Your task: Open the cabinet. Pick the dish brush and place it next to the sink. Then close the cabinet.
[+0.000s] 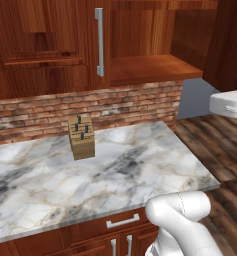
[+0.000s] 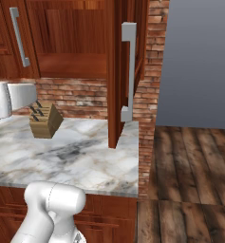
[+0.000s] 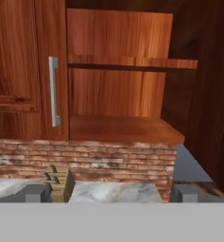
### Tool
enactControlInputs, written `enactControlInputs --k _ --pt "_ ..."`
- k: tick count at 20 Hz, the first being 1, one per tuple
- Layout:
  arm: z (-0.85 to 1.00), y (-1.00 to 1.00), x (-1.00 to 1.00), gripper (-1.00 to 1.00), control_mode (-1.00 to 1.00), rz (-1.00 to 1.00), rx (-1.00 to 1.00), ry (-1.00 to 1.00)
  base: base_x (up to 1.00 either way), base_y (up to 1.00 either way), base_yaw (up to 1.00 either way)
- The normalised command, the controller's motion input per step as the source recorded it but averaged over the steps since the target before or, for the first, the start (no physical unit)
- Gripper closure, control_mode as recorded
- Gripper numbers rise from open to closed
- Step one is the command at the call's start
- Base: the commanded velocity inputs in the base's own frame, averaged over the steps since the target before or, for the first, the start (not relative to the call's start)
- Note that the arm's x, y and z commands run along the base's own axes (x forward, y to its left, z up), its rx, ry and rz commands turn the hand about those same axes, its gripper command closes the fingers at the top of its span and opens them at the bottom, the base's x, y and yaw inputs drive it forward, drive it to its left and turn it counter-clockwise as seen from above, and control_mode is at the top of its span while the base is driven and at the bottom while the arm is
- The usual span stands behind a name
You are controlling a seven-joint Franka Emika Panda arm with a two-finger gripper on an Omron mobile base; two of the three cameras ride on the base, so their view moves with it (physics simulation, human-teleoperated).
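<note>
Nearest us, the claw (image 3: pixel 111 193) gapes wide and empty before the cabinet (image 3: pixel 118 90), whose right door (image 2: pixel 126 71) we see swung open, shelves bare; brush-finding, placing and closing remain.

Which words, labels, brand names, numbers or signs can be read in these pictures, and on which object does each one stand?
There are none to read.
The cabinet, its right door swung open, shows plain wood with no writing.
The knife block has no label or brand.
The marble counter and the brick wall carry no text or signs.
</note>
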Motion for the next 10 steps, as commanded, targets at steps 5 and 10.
enactControlInputs --k 5,10 --pt "-0.16 -0.02 -0.06 -1.00 -1.00 -0.06 0.01 -0.41 0.00 0.00 0.00" --pt "-0.07 -0.03 0.00 -1.00 -1.00 -0.09 0.06 -0.51 0.00 0.00 0.00"
